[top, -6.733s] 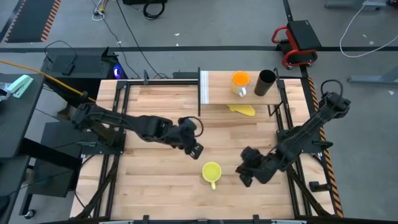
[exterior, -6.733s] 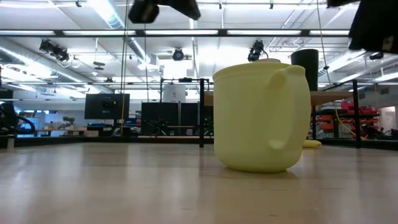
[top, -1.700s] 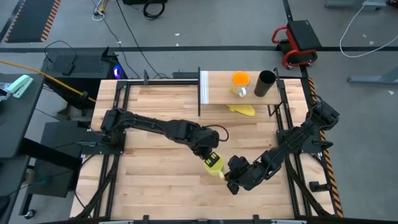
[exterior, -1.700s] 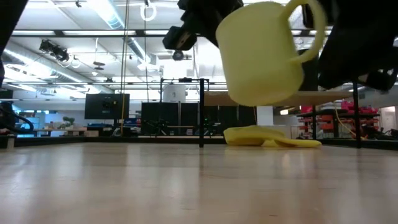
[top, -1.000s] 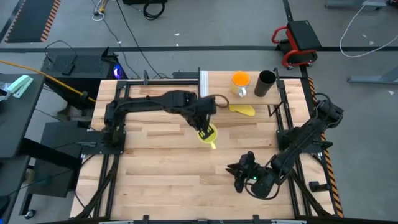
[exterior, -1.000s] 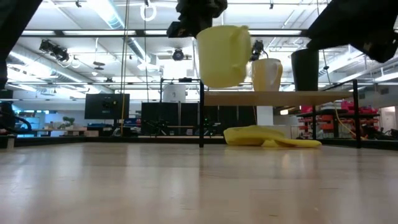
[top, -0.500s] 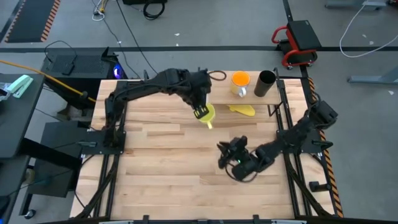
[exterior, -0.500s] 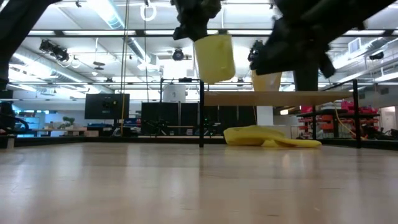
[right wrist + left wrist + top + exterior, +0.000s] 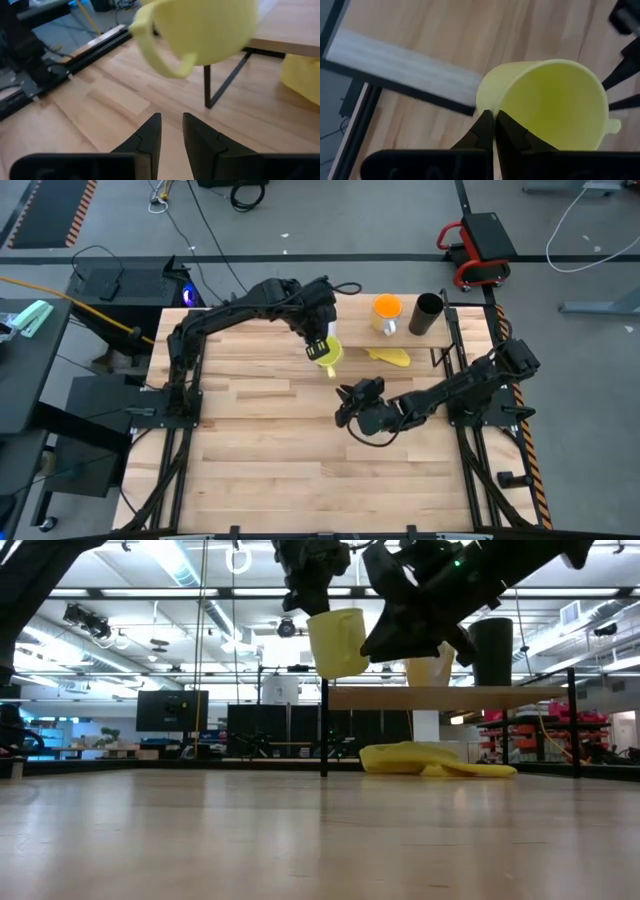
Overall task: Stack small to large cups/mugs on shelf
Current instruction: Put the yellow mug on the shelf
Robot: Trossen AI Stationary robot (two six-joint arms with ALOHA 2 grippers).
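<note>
The yellow mug (image 9: 328,356) hangs in the air just off the near left corner of the shelf (image 9: 360,332), with my left gripper (image 9: 319,346) shut on it. An orange cup (image 9: 387,307) and a black cup (image 9: 428,313) stand upright on the shelf's board. My right gripper (image 9: 343,406) hovers open over the table's middle, near of the mug, with nothing between its fingers (image 9: 150,131). In the right wrist view the mug (image 9: 202,27) fills the picture ahead of those fingers, its handle (image 9: 159,56) sticking out sideways. My left gripper pinches the mug's wall at the rim (image 9: 490,106), one finger inside the mug and one outside. The fingers come slanting down from above. The mug (image 9: 337,642) hangs lifted clear, mouth up and slightly tilted, its base a little above the shelf board's level.
A flat yellow banana-like thing (image 9: 391,357) lies on the table under the shelf's near edge. The shelf has a flat white strip on its board's left end and thin black posts (image 9: 220,85). Black frame rails run along both table sides.
My left gripper has carried the mug toward the table's far edge and the shelf, lifting it well off the table. My right gripper, still open, has swung from the near right toward the table's middle and far side, closer to the mug.
</note>
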